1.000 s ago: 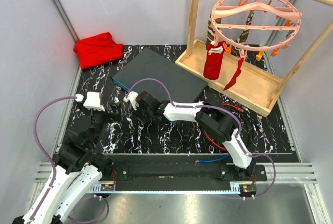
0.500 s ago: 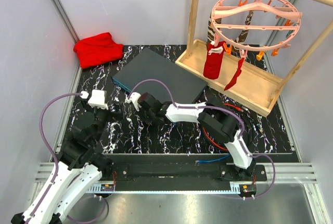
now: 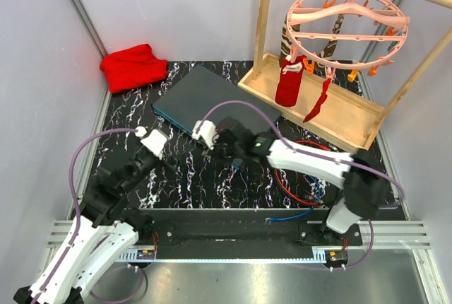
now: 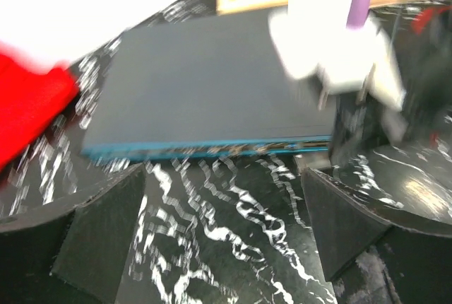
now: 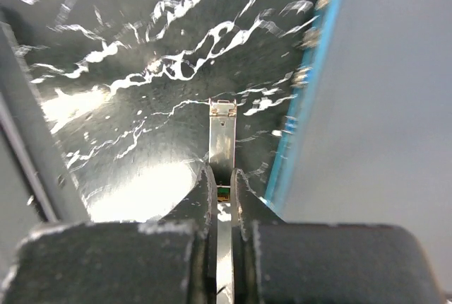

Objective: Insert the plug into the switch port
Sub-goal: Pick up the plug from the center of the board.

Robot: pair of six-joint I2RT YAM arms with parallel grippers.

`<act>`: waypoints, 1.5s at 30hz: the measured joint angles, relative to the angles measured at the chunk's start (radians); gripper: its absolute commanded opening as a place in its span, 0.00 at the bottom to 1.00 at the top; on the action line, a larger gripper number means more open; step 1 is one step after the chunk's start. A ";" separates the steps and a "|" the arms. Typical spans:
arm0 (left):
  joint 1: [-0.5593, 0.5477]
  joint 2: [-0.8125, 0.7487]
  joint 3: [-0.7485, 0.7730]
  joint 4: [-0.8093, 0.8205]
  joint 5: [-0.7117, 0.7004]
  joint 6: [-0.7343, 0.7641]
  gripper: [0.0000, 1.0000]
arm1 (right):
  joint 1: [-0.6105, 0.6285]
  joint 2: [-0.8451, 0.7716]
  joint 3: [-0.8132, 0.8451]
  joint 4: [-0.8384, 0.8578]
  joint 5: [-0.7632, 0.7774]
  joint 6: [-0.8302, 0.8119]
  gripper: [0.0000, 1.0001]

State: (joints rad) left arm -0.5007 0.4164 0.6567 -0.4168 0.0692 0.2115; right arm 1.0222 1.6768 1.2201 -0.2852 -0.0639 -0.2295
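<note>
One plug (image 5: 222, 134) (right gripper (image 5: 222, 174)) beside switch (image 5: 385, 106)

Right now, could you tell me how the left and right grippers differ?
The left gripper is open and empty; the right gripper is shut on the plug. The right gripper sits close beside the teal edge of the switch; the left gripper faces that edge from farther back. Both look black.
</note>
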 measured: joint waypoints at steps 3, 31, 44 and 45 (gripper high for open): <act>0.000 0.034 0.028 0.002 0.124 0.059 0.97 | -0.015 -0.146 -0.026 -0.037 -0.011 -0.036 0.00; -0.018 0.562 0.268 -0.011 0.769 0.335 0.54 | -0.022 -0.376 -0.013 -0.237 -0.132 -0.223 0.00; -0.048 0.613 0.312 -0.066 0.773 0.382 0.41 | -0.030 -0.380 0.005 -0.254 -0.141 -0.238 0.00; -0.049 0.614 0.312 -0.070 0.772 0.385 0.42 | -0.030 -0.380 0.005 -0.259 -0.141 -0.238 0.00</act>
State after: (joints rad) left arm -0.5495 1.0302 0.9684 -0.4866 0.8417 0.5968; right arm 0.9924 1.2964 1.2247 -0.5446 -0.2047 -0.4679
